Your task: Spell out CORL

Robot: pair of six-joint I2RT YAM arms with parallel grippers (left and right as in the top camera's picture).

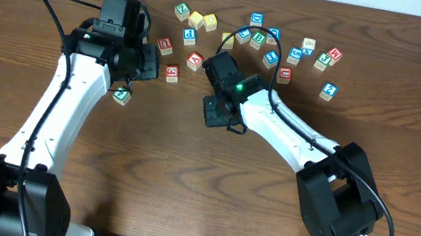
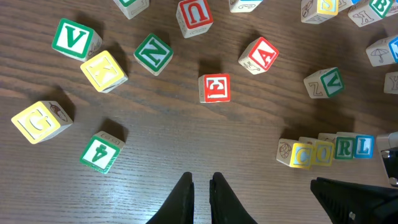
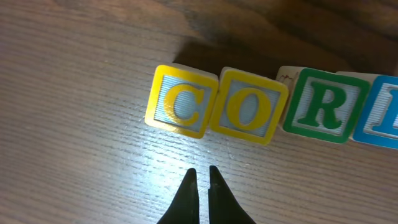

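Up close from the right wrist: yellow C cube touching yellow O cube, then green R cube, with blue L cube cut off by the frame edge. Farther off from the left wrist: the whole CORL row, all four letters readable, low at the right of the bench, well apart from the loose scatter of other cubes. Overhead: not to be made out around the right arm. Runs left to right in both wrist views, dipping slightly rightward in the close one, rising slightly in the far one, letters upright to both cameras. Left fingers pressed together, pinching nothing, over bare wood. Right fingers likewise pressed together, empty, tips just short of the C and O.
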